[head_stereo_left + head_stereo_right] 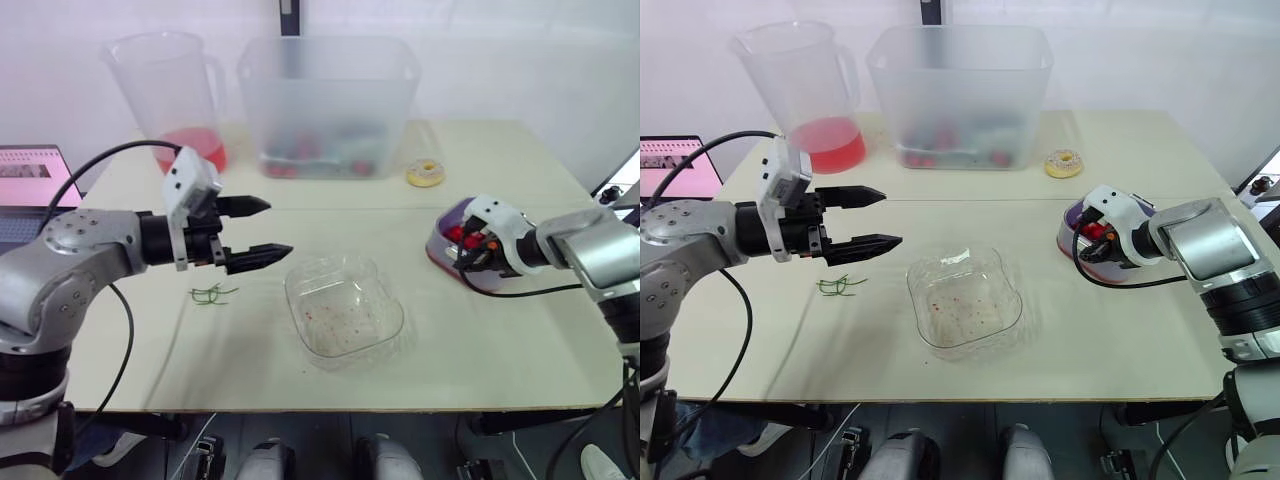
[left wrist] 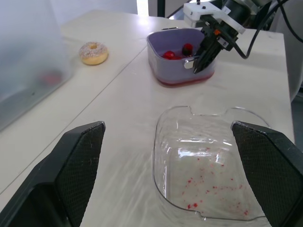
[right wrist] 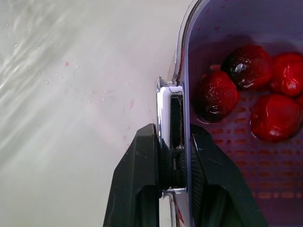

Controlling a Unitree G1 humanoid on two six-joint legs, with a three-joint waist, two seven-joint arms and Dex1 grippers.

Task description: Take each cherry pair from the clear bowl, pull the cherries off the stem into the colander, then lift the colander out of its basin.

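The colander (image 2: 174,69), purple, is sitting in its basin (image 2: 182,82) toward the right side of the table (image 1: 500,340). Several red cherries (image 3: 246,66) are lying on its perforated floor, one of them darker than the rest.

The right gripper (image 3: 175,142) is clamping a small metal handle (image 3: 168,109) at the colander's rim on the side facing the table's middle. Its two black fingers are pinching that tab from both sides with no gap showing.

The clear bowl (image 1: 295,300) is standing near the middle of the table, well apart from the colander. It is holding no fruit; only red juice specks are dotting its bottom.

The left gripper (image 1: 275,228) is hovering above the table just left of the clear bowl, pointing toward it. Its fingers are spread wide and are gripping nothing.

A few green stems (image 1: 211,294) are lying loose on the table, left of the bowl and below the left gripper.

Along the far edge, a clear pitcher (image 1: 170,90) with red liquid at its bottom is standing beside a large translucent bin (image 1: 330,100). A small doughnut (image 1: 426,173) is resting to the right of the bin. A laptop (image 1: 25,180) is showing at the left edge.
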